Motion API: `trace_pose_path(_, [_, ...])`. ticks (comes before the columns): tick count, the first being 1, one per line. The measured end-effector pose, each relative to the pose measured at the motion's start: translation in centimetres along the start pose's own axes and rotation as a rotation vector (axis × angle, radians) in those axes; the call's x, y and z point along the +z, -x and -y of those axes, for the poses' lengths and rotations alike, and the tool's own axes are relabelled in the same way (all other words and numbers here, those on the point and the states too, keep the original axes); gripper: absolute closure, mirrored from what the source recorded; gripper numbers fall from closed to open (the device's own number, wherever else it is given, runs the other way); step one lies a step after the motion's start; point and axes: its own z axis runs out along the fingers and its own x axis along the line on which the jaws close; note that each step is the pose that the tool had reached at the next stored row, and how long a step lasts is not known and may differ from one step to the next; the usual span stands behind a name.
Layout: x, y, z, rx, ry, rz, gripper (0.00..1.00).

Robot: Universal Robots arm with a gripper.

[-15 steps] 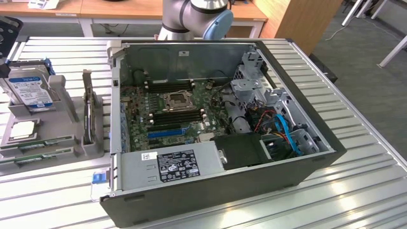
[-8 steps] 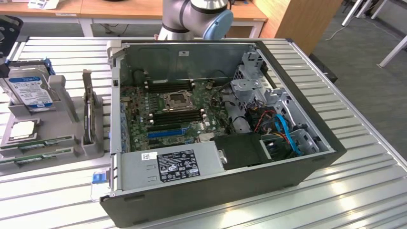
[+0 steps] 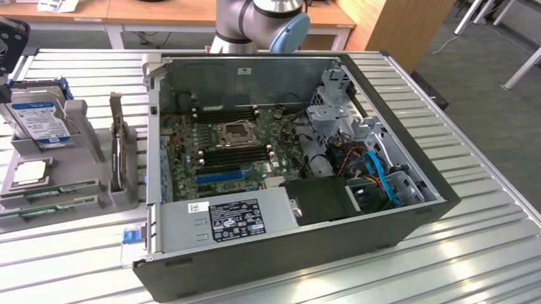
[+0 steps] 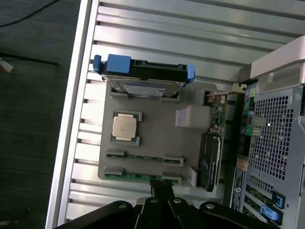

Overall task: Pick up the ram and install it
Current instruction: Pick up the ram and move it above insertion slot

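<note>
A: Where was the ram (image 4: pixel 138 177)?
B: It stood on edge in the gray tray (image 4: pixel 157 138), in the slot farthest from the hard drive (image 4: pixel 143 76). A second stick (image 4: pixel 143 156) sat in the next slot, near the CPU (image 4: pixel 125 127).
A: And the gripper (image 4: pixel 162 183)?
B: It hung above the tray, tips in line with the first stick, jaws clenched on nothing. The open computer case (image 3: pixel 296 253) stood just beside the tray on the slatted table (image 3: pixel 473 253)

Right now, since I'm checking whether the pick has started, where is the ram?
The ram stands on edge in the grey tray on the exterior view's left, outside the computer case, beside a second stick and the CPU.
</note>
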Motion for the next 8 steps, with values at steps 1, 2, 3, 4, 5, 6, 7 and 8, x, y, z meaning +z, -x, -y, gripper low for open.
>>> trace_pose_path(1, [0.0, 0.0, 0.0, -0.014, 0.0003, -0.0005, 0.9])
trace_pose_path(2, [0.01, 0.0, 0.0, -0.028, 0.0005, -0.0011, 0.9])
trace_pose_path(3, [0.0, 0.0, 0.0, -0.042, 0.0008, -0.0017, 0.9])
trace_pose_path(4, [0.0, 0.0, 0.0, -0.055, 0.0011, -0.0023, 0.9])
trace_pose_path(5, [0.01, 0.0, 0.0, -0.067, 0.0013, -0.0029, 0.9])
trace_pose_path(6, [0.01, 0.0, 0.0, -0.081, 0.0016, -0.0036, 0.9])
trace_pose_path(7, [0.01, 0.0, 0.0, -0.094, 0.0019, -0.0042, 0.9])
trace_pose_path(8, [0.01, 0.0, 0.0, -0.107, 0.0022, -0.0049, 0.9])
